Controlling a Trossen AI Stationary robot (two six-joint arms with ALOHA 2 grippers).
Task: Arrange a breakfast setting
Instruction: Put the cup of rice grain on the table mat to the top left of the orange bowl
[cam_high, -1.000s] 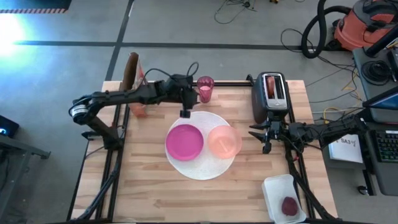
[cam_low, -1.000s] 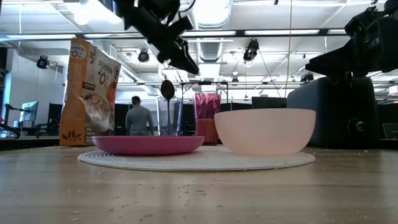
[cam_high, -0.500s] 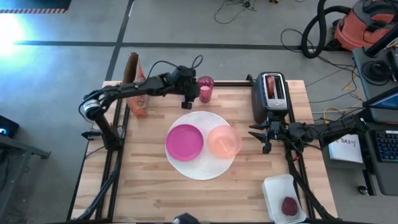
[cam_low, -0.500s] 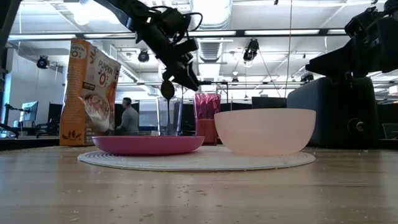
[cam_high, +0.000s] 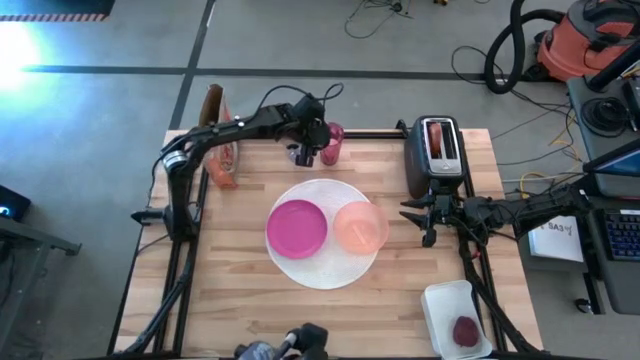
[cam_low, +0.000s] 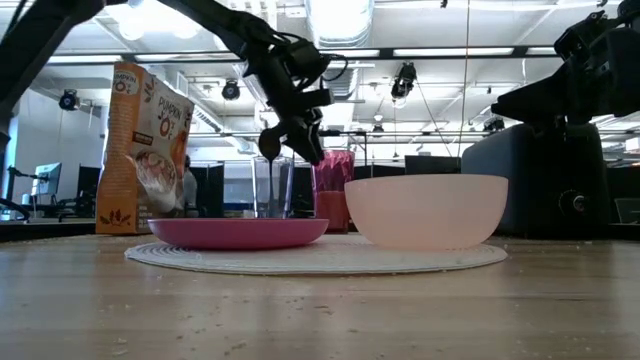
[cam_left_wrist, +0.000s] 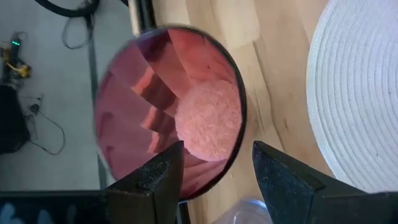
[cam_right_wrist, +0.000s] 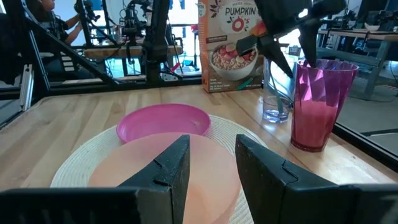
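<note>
The cereal box (cam_right_wrist: 229, 46) reads "PUMPKIN O's"; seen from table level (cam_low: 150, 150), "PUMPKIN O's" shows on its front
</note>
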